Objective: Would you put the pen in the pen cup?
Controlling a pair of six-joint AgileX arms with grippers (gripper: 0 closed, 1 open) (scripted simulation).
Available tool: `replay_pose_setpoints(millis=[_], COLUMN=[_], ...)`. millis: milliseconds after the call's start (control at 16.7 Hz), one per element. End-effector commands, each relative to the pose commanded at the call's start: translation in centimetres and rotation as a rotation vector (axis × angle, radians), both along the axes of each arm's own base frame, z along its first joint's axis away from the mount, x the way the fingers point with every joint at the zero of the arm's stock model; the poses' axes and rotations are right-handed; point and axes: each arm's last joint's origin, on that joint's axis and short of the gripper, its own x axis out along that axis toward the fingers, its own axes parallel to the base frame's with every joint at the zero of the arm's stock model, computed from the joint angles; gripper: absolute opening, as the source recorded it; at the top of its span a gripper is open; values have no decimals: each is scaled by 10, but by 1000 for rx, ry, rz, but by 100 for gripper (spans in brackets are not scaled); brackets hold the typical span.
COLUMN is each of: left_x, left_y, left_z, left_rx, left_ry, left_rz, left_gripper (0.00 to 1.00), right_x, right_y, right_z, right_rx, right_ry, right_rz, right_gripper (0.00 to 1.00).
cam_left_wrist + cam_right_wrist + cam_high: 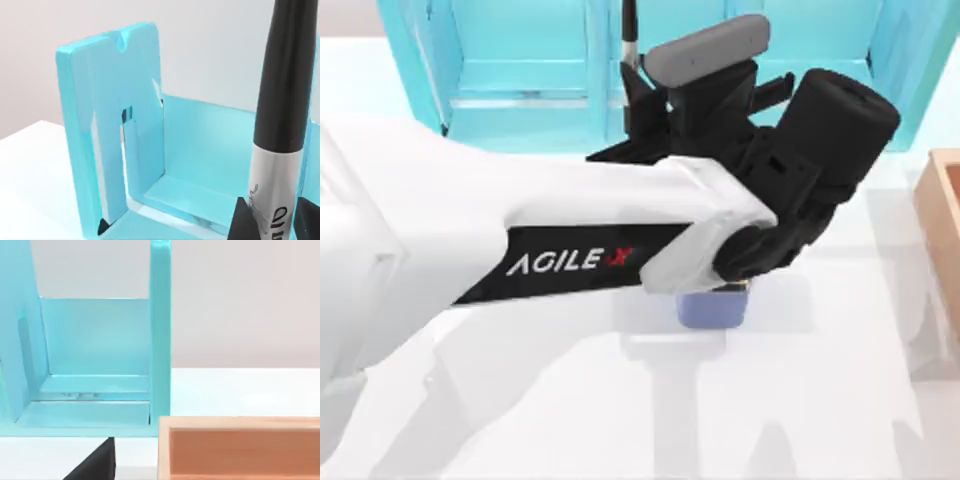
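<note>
The pen (280, 125), silvery-white barrel with a black cap end uppermost, stands nearly upright. The pen cup (712, 308), small, square and blue-purple, sits upright near the table's middle, partly hidden.

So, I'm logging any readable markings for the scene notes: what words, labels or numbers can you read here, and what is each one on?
"AGILE X": white letters with a red X, on the black band of the left arm in the top view.
Dark print on the silvery barrel of the pen, held in the left gripper: cut off at the picture's edge, not readable.
</note>
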Motion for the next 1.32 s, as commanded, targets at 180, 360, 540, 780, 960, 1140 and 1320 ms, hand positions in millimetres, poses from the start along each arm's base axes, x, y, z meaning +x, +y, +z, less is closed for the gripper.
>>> replay_pose_setpoints(millis=[180, 360, 540, 780, 960, 1140, 1320], left_x=[-50, -77, -79, -65, -67, -72, -75], left_y=[-46, -66, -67, -86, -81, -73, -66], left_z=[-10, -14, -15, -24, -20, -23, -19], left_rx=[11, 8, 7, -256, -195, -58, 5], left_ry=[-48, -67, -69, -173, -149, -91, -68], left_rz=[-50, -83, -87, -111, -102, -98, -89], left_gripper=[0, 0, 0, 0, 0, 0, 0], right_x=[0, 0, 0, 0, 0, 0, 0], right_y=[0, 0, 0, 0, 0, 0, 0], right_z=[0, 0, 0, 0, 0, 0, 0], right_rx=[0, 0, 0, 0, 0, 0, 0], right_ry=[0, 0, 0, 0, 0, 0, 0], right_rz=[0, 0, 0, 0, 0, 0, 0], right_gripper=[100, 100, 100, 100, 100, 100, 100])
